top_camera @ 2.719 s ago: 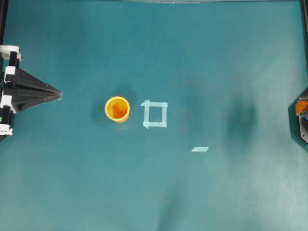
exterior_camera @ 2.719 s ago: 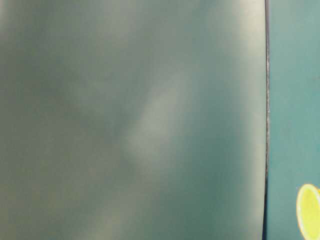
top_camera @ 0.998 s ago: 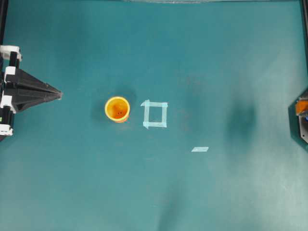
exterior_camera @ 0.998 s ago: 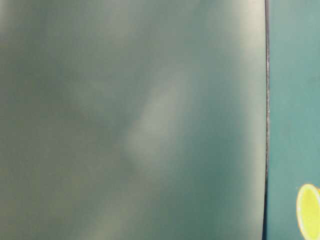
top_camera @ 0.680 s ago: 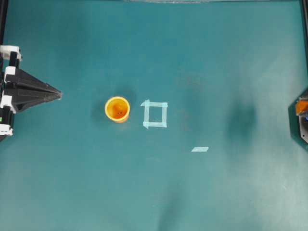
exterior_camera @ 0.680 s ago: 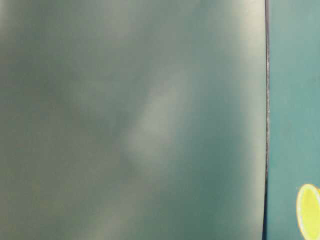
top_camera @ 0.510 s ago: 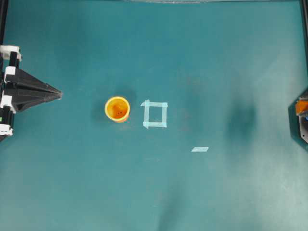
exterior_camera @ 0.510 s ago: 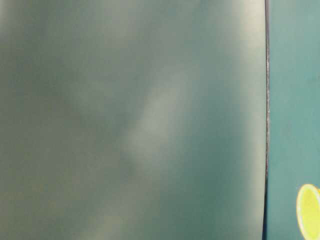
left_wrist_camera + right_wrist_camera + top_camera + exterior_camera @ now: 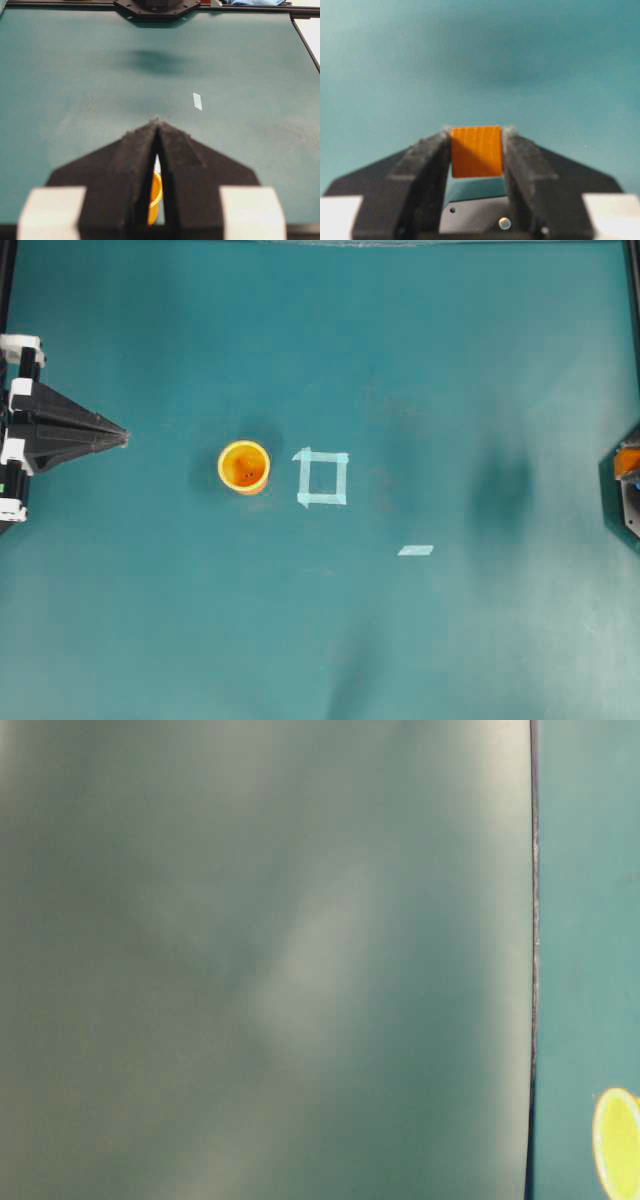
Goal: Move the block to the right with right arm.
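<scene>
1. The left black pointed pincer (image 9: 122, 434), rough-surfaced, sits fully closed and empty at the teal tabletop's (image 9: 420, 350) left edge.
2. A round, glossy yellow-orange plastic cup (image 9: 244, 467) stands upright beside a pale tape square (image 9: 322, 478); a short tape strip (image 9: 415, 550) lies further right.
3. The right black pincer (image 9: 476, 137), mostly cut off overhead, clamps the small orange ribbed cube (image 9: 475, 151) between its fingertips, above the tabletop.

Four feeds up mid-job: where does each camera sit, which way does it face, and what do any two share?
Overhead: straight down on the table; left gripper at left edge.
Table-level: low, mostly blurred; cup at lower right.
Left wrist: along shut jaws across the table; cup glimpsed between them.
Right wrist: right gripper clamps the block.
Shared: cup, in overhead, table-level, left wrist.
</scene>
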